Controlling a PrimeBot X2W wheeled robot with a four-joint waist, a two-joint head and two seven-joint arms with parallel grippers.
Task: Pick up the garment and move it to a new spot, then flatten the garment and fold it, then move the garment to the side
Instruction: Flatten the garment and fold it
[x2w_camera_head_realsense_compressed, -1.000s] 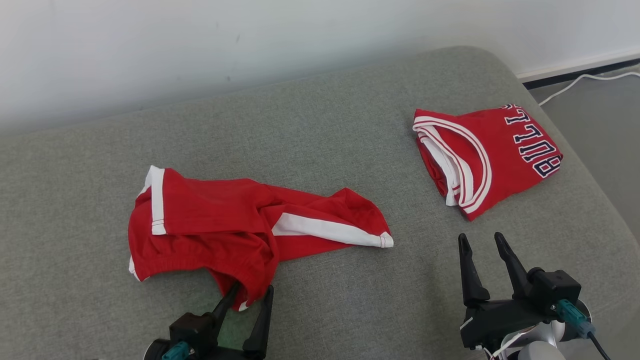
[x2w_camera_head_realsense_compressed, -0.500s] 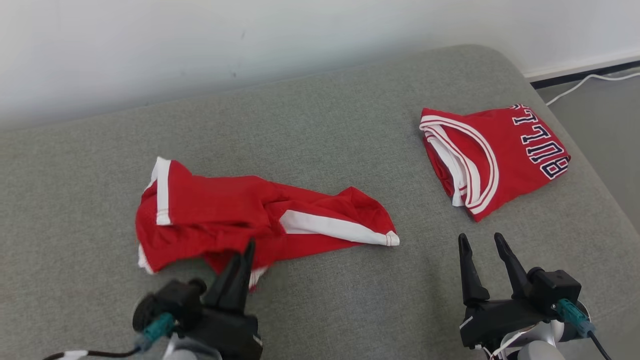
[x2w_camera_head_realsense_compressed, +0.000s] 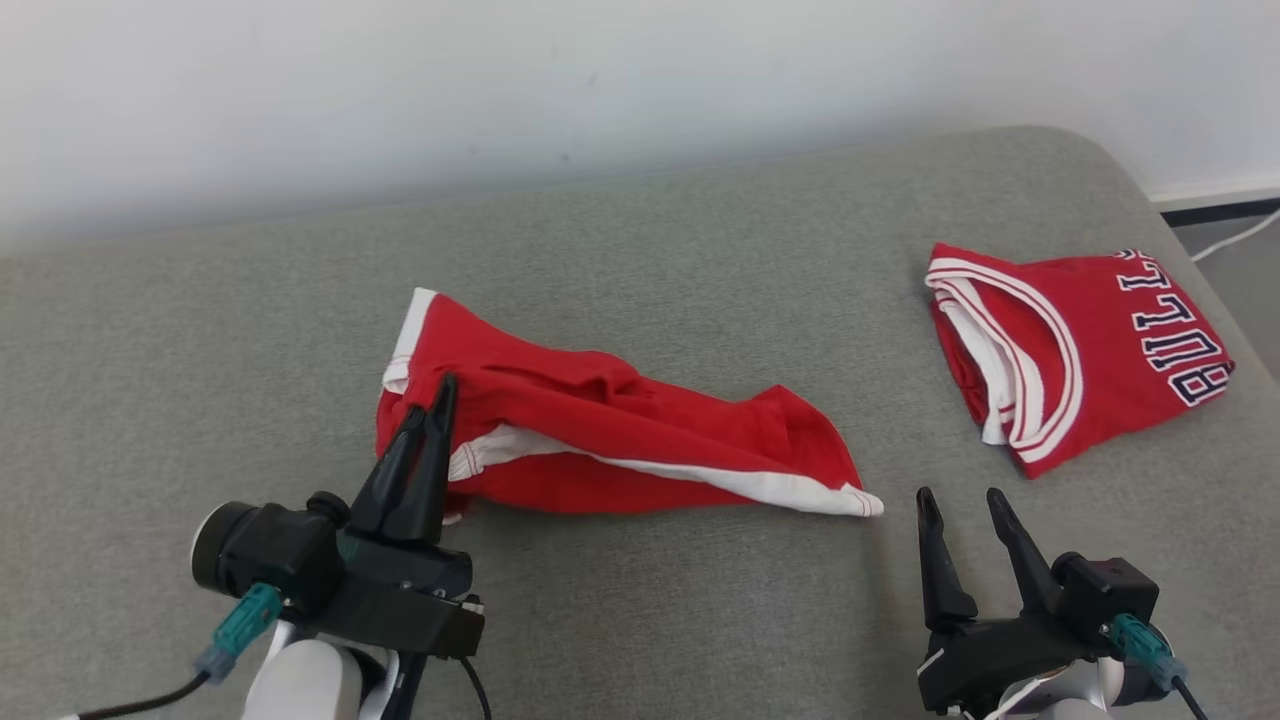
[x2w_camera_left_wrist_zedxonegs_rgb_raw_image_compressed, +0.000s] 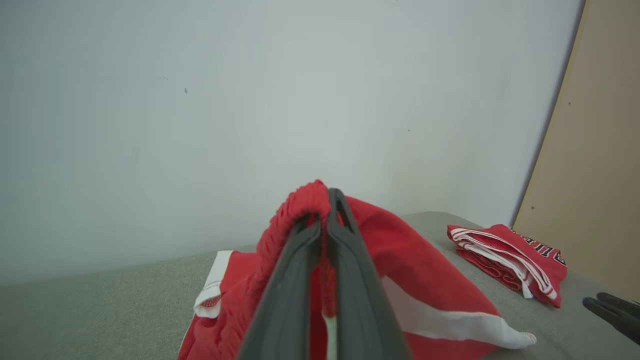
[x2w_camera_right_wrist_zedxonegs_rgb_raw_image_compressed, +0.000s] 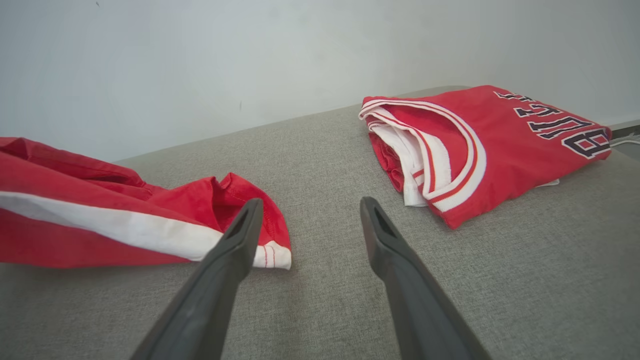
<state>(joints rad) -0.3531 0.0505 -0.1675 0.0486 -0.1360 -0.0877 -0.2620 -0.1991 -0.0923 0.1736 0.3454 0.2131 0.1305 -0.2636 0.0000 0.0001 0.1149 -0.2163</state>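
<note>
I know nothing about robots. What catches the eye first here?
A crumpled red garment lies on the grey couch, its waistband pinched in the left pincer. A folded red jersey sits further right, and the right pincer stands open near the garment's white-striped hem.

Bare grey upholstery lies open to the left of the crumpled red shorts and along the near edge. Between the shorts' white-trimmed hem and the folded red jersey runs a clear strip, the right claw spread before it. A white wall closes the far side.
</note>
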